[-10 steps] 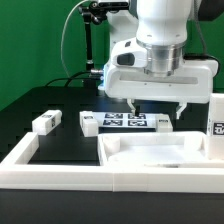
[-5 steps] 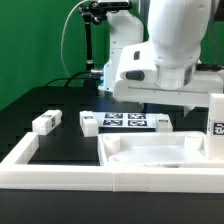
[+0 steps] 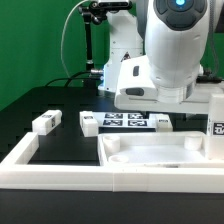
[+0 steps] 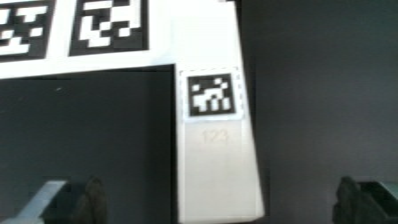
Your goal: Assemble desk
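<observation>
Marker board (image 3: 122,122) lay flat on black table surface (image 3: 65,148), toward far side. Long white rim (image 3: 50,172) ran along near edge. Green backdrop (image 3: 30,40) behind. Black stand (image 3: 90,45) stood upright at far edge.

Bright even light in exterior view, whites nearly blown out, wrist view dimmer, soft, blurred.

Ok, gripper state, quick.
Gripper: open, holding nothing. The jaws stand wide on either side of a white tagged leg and do not touch it.
</observation>
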Available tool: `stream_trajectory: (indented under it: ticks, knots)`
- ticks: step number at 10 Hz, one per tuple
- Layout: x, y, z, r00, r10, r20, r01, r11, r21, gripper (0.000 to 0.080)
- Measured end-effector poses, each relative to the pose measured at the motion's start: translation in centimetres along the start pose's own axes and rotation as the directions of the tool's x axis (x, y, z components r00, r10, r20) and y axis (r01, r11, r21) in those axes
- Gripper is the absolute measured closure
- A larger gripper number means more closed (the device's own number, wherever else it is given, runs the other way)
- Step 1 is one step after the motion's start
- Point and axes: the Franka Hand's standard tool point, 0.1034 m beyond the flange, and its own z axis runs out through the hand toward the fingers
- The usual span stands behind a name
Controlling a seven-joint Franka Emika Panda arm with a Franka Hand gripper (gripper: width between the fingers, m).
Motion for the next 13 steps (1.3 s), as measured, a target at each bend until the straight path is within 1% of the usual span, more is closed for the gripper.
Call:
stream_trajectory:
  ticks: [1, 2, 4, 5, 6, 7, 9, 11, 13]
  knots:
    - [0.0, 0.2, 0.1, 1.000, 0.000, 0.004, 0.000, 1.000, -0.005, 0.0151]
    - [-0.1, 0.3, 0.3, 1.000, 0.002, 0.026, -0.001, 1.000, -0.007, 0.0151]
    - [0.0, 0.3, 0.4, 1.000, 0.002, 0.024, -0.002, 1.000, -0.006, 0.0151]
    - [-0.6, 0.4, 1.1, 0.996, 0.003, 0.093, -0.002, 1.000, -0.011, 0.0151]
    - [-0.3, 0.3, 1.5, 0.988, 0.002, 0.152, 0.001, 1.000, -0.019, 0.0151]
    - [-0.1, 0.2, 1.6, 0.985, 0.002, 0.172, 0.002, 1.000, -0.022, 0.0151]
    - [0.2, 0.3, 1.9, 0.988, 0.004, 0.155, 0.000, 1.000, -0.022, 0.0151]
    - [0.4, 0.5, 3.1, 0.989, 0.009, 0.149, -0.005, 1.000, -0.024, 0.0151]
    - [0.5, 0.6, 3.7, 0.989, 0.013, 0.149, -0.009, 1.000, -0.026, 0.0151]
